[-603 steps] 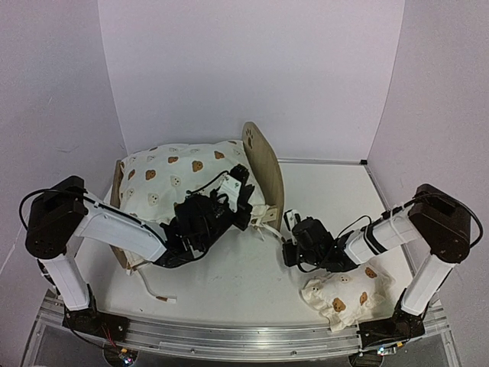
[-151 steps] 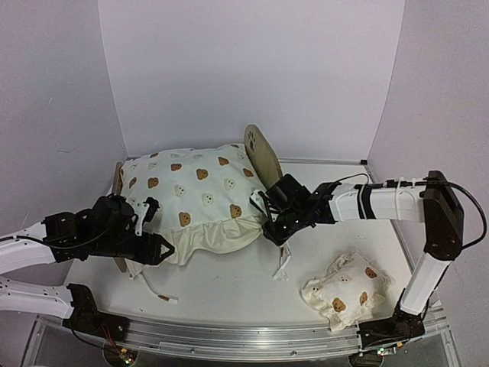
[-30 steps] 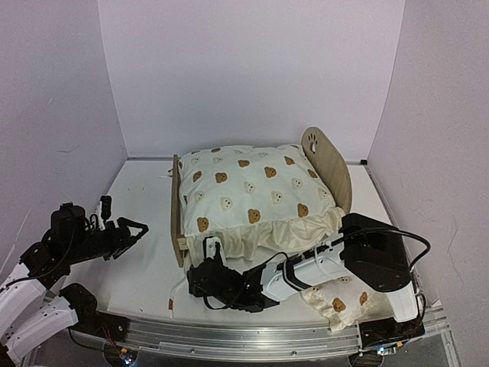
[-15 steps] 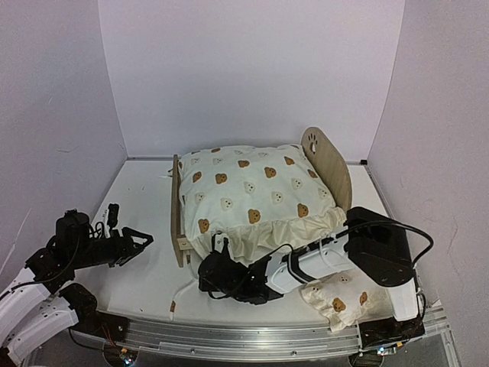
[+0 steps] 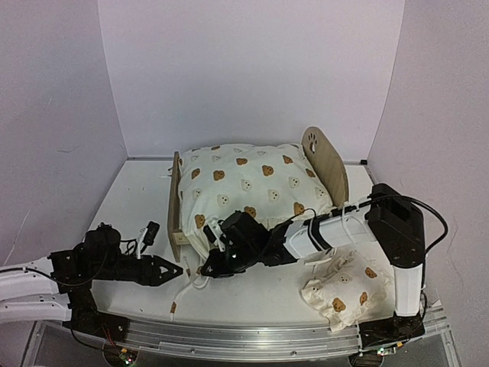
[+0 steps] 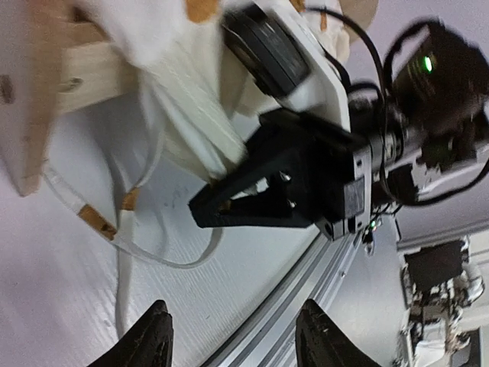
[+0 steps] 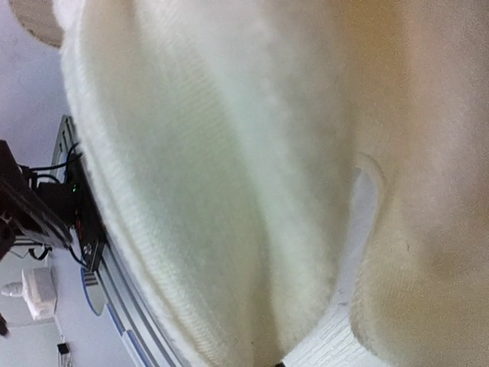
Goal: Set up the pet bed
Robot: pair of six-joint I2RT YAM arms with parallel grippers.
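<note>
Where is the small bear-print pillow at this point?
In the top view the small pillow lies on the table at the near right, beside the right arm's base, in front of the pet bed's headboard end.

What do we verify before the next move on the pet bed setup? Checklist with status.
1. Cushion sits on the pet bed: ok.
2. Right gripper shut at the cushion's near ruffle: ok. Fabric actually pinched: cannot tell.
3. Left gripper open, nothing between its fingers: ok.
4. Ties fastened to the frame: not ok, they lie loose on the table.
5. Room between the two grippers: not ok, they are close together by the bed's near corner.
6. Small pillow on the bed: not ok, it lies on the table by the right arm's base.
</note>
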